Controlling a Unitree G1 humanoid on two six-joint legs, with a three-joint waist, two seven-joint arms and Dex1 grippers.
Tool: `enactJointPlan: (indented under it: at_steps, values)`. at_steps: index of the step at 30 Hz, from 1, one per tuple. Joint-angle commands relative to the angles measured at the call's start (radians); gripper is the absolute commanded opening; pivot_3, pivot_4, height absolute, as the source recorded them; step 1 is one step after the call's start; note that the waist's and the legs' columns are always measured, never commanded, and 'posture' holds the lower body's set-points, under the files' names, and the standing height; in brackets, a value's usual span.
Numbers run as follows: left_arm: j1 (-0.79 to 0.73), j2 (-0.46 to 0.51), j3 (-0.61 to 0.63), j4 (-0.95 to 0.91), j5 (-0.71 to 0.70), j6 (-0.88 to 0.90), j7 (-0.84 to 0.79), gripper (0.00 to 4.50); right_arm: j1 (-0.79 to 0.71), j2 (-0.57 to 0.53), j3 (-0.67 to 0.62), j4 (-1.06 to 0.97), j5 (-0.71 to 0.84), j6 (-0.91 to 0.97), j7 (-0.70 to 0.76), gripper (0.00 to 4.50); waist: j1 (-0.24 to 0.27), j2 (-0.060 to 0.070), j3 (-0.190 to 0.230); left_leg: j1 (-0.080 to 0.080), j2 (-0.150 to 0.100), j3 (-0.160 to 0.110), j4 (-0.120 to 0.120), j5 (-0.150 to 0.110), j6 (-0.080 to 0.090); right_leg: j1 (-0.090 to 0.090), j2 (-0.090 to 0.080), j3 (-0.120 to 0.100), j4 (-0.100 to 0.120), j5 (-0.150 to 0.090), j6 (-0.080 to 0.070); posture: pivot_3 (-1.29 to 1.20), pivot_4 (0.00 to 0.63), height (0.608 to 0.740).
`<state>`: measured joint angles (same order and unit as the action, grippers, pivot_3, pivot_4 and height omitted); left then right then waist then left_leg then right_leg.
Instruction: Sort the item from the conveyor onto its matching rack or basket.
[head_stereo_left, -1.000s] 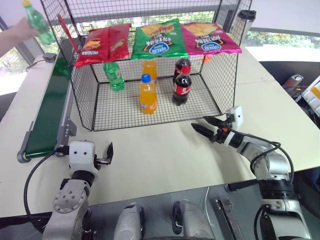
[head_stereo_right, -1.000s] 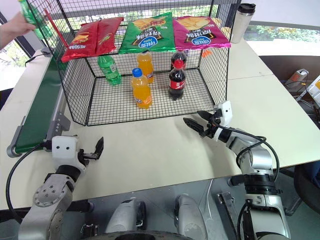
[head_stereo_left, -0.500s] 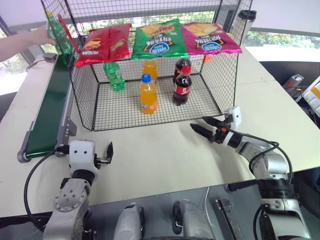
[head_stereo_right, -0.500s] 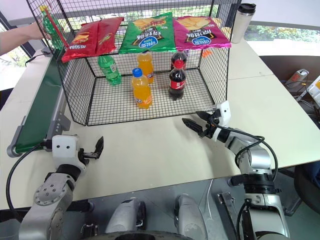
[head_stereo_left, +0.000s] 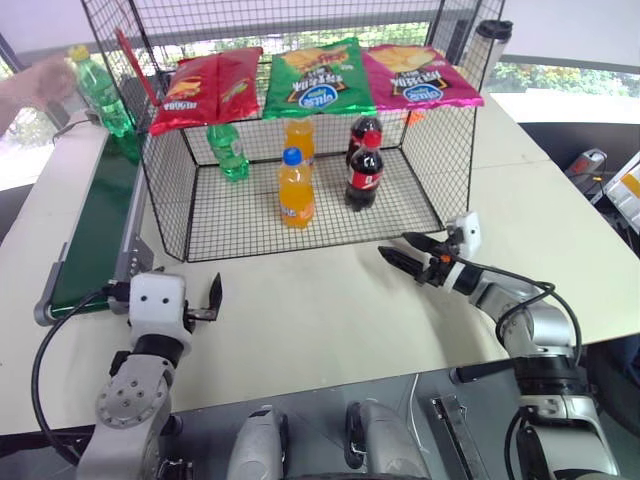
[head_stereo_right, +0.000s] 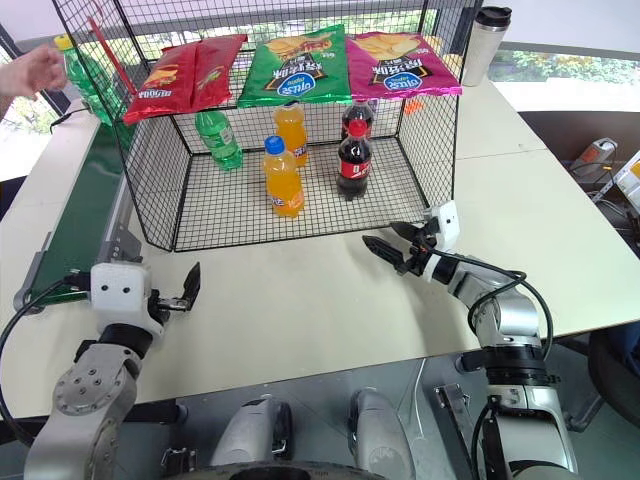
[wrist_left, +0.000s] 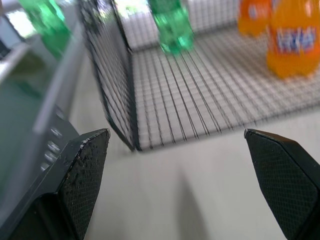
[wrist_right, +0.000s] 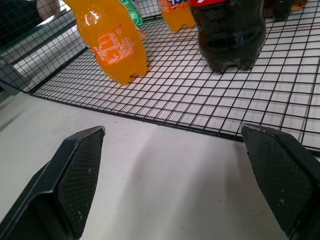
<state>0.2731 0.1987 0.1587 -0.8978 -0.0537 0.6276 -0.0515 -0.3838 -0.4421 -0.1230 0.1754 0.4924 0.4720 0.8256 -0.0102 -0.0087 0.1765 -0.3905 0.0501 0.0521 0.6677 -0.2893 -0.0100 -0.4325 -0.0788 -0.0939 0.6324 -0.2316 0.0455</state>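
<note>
Cream table: green soda bottle (head_stereo_left: 98, 88) upright at conveyor (head_stereo_left: 95, 235) far end, person's hand (head_stereo_left: 35, 82) beside it; left gripper (head_stereo_left: 212, 300) and right gripper (head_stereo_left: 408, 260) wide open, empty; step: awaiting item; next: grasp, transfer to wire cage (head_stereo_left: 165, 190).

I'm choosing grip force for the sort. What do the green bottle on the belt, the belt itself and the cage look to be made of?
Green bottle: clear green plastic, glossy and see-through, with a yellow cap.
Conveyor belt: dark green, matte, probably rubber or PVC; its side rails look like grey metal.
Cage: thin black wire mesh, likely coated steel, with an open grid floor.
</note>
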Motion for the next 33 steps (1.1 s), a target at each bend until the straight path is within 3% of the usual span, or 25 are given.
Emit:
enactJointPlan:
  at_steps: [1, 9, 14, 23, 33]
  values:
    - [0.033, -0.025, 0.064, -0.126, -0.002, 0.02, 0.024, 4.5, -0.026, 0.001, -0.004, -0.003, -0.001, -0.024, 0.013, 4.47, -0.001, 0.0, 0.0, 0.0, 0.0, 0.0, 0.0, 0.0, 0.0, 0.0, 0.0, 0.0, 0.0, 0.0, 0.0, 0.0, 0.15, 0.74]
    - [0.217, -0.145, 0.325, -0.14, -0.241, 0.012, 0.031, 4.5, -0.05, 0.015, 0.013, 0.038, -0.015, -0.04, 0.031, 4.47, -0.001, 0.0, 0.0, 0.0, 0.0, 0.0, 0.0, 0.0, 0.0, 0.0, 0.0, 0.001, 0.0, 0.0, 0.0, 0.0, 0.15, 0.74]
    - [0.196, -0.11, 0.438, -0.039, -0.291, -0.011, 0.014, 4.5, -0.065, 0.027, 0.022, 0.058, -0.021, -0.051, 0.038, 4.47, 0.001, 0.0, 0.0, 0.0, 0.0, 0.0, 0.001, 0.0, 0.0, 0.0, 0.0, 0.0, 0.0, -0.002, -0.002, 0.0, 0.15, 0.74]
    - [0.087, 0.004, 0.474, 0.132, -0.295, -0.04, -0.021, 4.5, -0.062, 0.042, 0.028, 0.048, -0.018, -0.05, 0.03, 4.47, 0.0, 0.0, 0.0, 0.0, 0.0, 0.0, 0.001, 0.0, 0.0, 0.001, 0.0, 0.0, 0.0, 0.0, -0.001, 0.0, 0.15, 0.74]
    - [0.035, 0.02, 0.501, 0.173, -0.318, -0.052, 0.005, 4.5, -0.043, 0.036, 0.025, 0.02, -0.013, -0.038, 0.02, 4.47, -0.001, 0.0, 0.0, 0.0, 0.0, 0.0, 0.001, 0.0, 0.0, 0.0, 0.0, 0.0, 0.0, 0.0, -0.001, 0.0, 0.15, 0.74]
